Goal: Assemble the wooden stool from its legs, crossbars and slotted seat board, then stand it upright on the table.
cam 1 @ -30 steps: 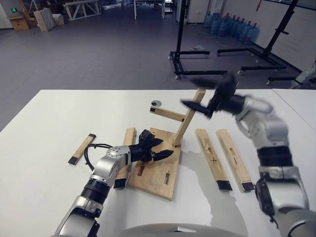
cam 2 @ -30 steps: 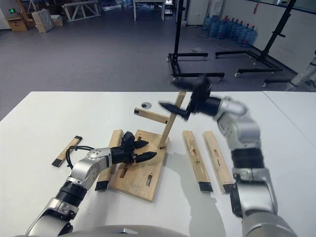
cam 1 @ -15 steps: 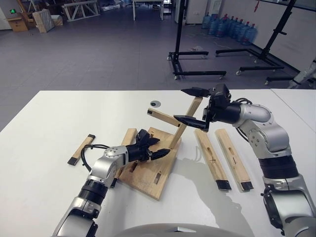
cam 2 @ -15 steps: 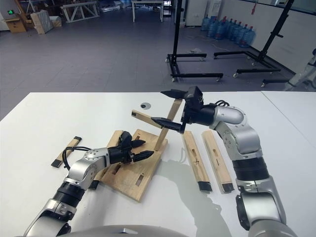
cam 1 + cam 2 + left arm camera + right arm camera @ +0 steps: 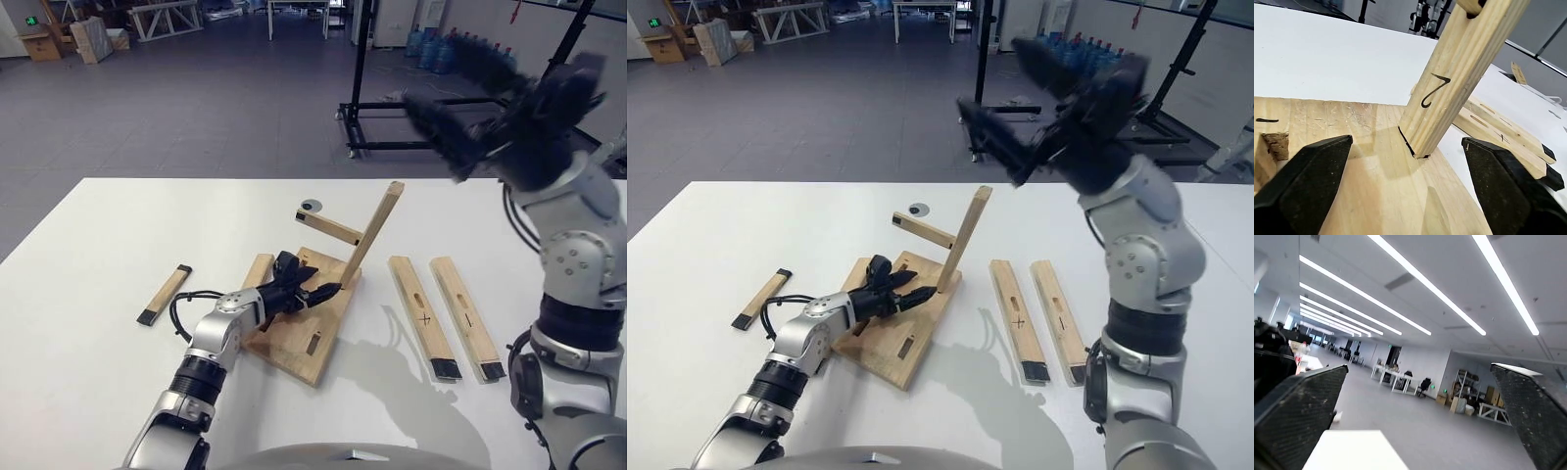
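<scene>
left eye view: the slotted seat board lies flat at lower centre, one leg with a crossbar leaning in a slot, the other slots seemingly bare. the left gripper rests spread wide beside that leg's foot; the right gripper hangs wide and empty at upper right. leg-fitting looks to be in hand, and the next move likely calls for grasping a loose leg at lower right.

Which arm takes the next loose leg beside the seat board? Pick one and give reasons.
Probably right. Two loose legs lie on the robot's right of the seat board, and the right pincer hangs open and empty above the table. The left pincer sits open at the slotted-in leg's base.
</scene>
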Available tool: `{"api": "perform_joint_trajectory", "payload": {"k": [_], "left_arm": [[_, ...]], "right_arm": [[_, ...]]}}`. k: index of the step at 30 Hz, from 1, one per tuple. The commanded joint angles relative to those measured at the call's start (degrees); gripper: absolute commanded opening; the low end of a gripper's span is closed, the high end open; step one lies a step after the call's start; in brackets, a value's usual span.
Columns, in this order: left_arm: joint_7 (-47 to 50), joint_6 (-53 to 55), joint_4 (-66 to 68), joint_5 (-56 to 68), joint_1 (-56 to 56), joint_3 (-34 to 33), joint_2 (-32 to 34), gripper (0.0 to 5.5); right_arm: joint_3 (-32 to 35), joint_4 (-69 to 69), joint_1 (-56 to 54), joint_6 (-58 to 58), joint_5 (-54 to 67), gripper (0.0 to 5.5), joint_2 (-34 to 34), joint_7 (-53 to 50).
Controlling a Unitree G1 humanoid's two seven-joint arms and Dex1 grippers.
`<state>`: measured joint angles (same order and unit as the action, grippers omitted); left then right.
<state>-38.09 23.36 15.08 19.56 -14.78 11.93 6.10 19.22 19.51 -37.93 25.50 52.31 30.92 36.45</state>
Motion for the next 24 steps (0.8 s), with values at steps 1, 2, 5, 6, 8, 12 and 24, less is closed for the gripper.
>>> {"api": "perform_joint_trajectory", "payload": {"k": [1, 2, 5, 6, 8, 12, 24], "left_arm": [[5.63, 6.32, 6.03, -3.41, 8.14, 1.91, -1.03, 4.12], [6.06, 6.08, 5.08, -3.13, 7.97, 1.73, -1.62, 4.12], [6.60, 6.00, -1.15, -1.55, 8.35, 1.02, -2.05, 4.12], [6.71, 6.26, -3.71, -0.98, 8.73, 0.77, -1.72, 4.12], [6.88, 7.70, -11.21, 0.19, 9.88, -0.35, 0.35, 4.12], [6.98, 12.57, -24.73, 2.83, 10.87, -6.20, 7.23, 4.12], [-9.38, 19.96, -45.99, 9.30, 30.81, -16.74, 35.09, 4.12]], "right_arm": [[3.17, -1.65, 1.13, 3.08, 3.74, 5.37, 1.27, -2.70], [3.37, -1.92, 3.51, 3.30, 3.51, 5.37, 0.94, -3.12], [3.54, -2.27, 9.24, 3.35, 2.43, 5.37, -0.13, -4.32], [3.49, -1.99, 10.91, 3.22, 2.15, 5.37, -0.43, -4.66], [3.99, -0.67, 14.42, 3.14, 2.66, 5.37, -1.62, -5.91], [3.76, 1.43, 19.67, 2.88, 2.29, 5.37, -2.63, -6.94], [3.40, 4.49, 23.86, 3.89, 2.53, 5.37, -2.04, -8.19]]}}
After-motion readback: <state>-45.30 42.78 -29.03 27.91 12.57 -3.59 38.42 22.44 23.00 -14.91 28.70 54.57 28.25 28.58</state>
